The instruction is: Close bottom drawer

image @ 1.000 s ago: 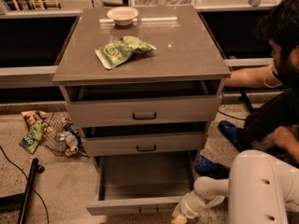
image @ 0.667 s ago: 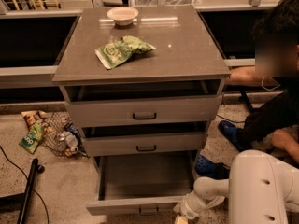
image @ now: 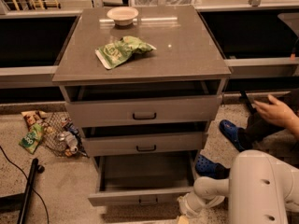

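— Whereabouts of the bottom drawer (image: 140,199)?
— Lowest of three in the grey cabinet (image: 71,93), pulled well out, much farther than the two above it. Shallow plain front, small dark handle (image: 148,200) in the middle. Grey floor of it in plain sight.
— And the two above?
— Middle drawer (image: 145,143) out a little, top drawer (image: 142,110) likewise, a dark gap over each front.
— Pincer (image: 183,216)?
— Low down at the bottom edge of the view, just below the right end of the bottom drawer's front, on the end of a white arm (image: 210,189) stretched in from the lower right. Largely cut off by the edge. Spread or closed together: cannot tell. Touching the drawer front or just short of it: cannot tell either.
— On the counter (image: 187,55)?
— A pale bowl (image: 123,15) near the back edge, upright. A crumpled green bag (image: 122,50) nearer the front, left of the middle, well apart from the bowl.
— Around the cabinet?
— To the left on the floor, a wire basket (image: 58,136) with snack packets (image: 30,139) beside it, then a black cable (image: 9,158) and a black pole (image: 28,190) farther left. To the right, two blue shoes (image: 231,132), one close to the pulled-out drawer's right side.
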Controlling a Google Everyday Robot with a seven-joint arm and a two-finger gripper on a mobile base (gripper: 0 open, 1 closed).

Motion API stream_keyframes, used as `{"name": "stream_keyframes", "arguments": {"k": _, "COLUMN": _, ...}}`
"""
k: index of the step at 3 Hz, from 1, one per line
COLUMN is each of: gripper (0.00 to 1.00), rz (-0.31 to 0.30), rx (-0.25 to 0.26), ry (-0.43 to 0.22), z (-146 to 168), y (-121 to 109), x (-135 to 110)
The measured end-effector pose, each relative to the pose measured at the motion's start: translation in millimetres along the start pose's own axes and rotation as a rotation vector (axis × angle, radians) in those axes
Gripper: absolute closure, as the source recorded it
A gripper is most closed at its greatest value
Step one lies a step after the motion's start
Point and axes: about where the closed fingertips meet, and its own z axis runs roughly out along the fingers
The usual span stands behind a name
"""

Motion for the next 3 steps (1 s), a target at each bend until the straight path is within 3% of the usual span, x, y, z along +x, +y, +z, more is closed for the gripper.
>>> {"name": "stream_keyframes", "arguments": {"k": 1, "gripper": 0.09, "rz": -0.006, "rx": 0.006, "ry": -0.008, "z": 0.5, "y": 1.0, "x": 0.6}}
{"name": "stream_keyframes", "arguments": {"k": 3, "gripper": 0.52, "rz": -0.229, "rx": 0.145, "ry": -0.049, "z": -18.7, "y": -24.7, "x": -28.9}}
